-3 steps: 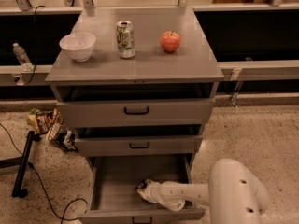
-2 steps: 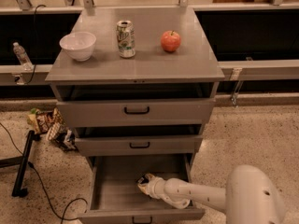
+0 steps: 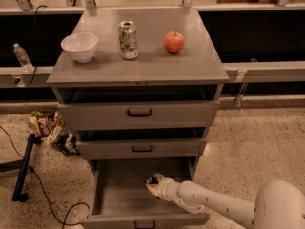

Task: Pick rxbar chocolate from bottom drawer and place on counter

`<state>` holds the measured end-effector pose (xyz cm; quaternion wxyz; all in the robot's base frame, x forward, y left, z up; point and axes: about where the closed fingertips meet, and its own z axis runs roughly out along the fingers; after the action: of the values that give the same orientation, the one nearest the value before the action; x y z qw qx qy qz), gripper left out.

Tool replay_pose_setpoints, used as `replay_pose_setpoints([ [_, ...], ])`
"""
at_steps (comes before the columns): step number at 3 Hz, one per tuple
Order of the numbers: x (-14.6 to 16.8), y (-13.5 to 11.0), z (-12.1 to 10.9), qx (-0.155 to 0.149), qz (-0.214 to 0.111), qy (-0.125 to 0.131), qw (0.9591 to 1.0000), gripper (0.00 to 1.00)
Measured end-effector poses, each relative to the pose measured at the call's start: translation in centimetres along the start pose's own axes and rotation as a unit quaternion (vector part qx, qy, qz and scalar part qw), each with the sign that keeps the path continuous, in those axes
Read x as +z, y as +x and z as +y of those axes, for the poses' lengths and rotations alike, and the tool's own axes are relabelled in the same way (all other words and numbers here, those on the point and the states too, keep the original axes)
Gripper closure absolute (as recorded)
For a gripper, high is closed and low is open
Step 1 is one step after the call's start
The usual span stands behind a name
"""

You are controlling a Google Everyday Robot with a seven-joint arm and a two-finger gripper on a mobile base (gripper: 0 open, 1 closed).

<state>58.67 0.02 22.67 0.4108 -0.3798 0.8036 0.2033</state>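
We look down on a grey three-drawer cabinet whose bottom drawer (image 3: pixel 114 194) stands pulled open at the lower centre of the frame. The white arm reaches in from the lower right, and its gripper (image 3: pixel 155 186) sits low over the drawer floor, right of middle. A small dark packet with pale print, which we take for the rxbar chocolate (image 3: pixel 152 179), lies right at the gripper's tip. The jaws are clamped on it. On the desk (image 3: pixel 143 66) above stand a white bowl (image 3: pixel 79 46), a soda can (image 3: pixel 128 39) and a red apple (image 3: pixel 174 42). The bar could slip from a shallow hold, or catch the middle drawer's front on the way up. Compared with the earlier frames, the gripper sits slightly higher in the frame and the arm's rounded body has swung further right.
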Motion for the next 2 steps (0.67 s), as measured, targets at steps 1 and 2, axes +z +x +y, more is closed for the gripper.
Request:
replay_pose_setpoints([
  [1, -3.1, -0.1, -0.2, 0.005, -0.018, -0.011, 0.9998, 1.0],
  [2, -6.7, -0.7, -0.5, 0.002, -0.046, -0.034, 0.9984, 1.0],
])
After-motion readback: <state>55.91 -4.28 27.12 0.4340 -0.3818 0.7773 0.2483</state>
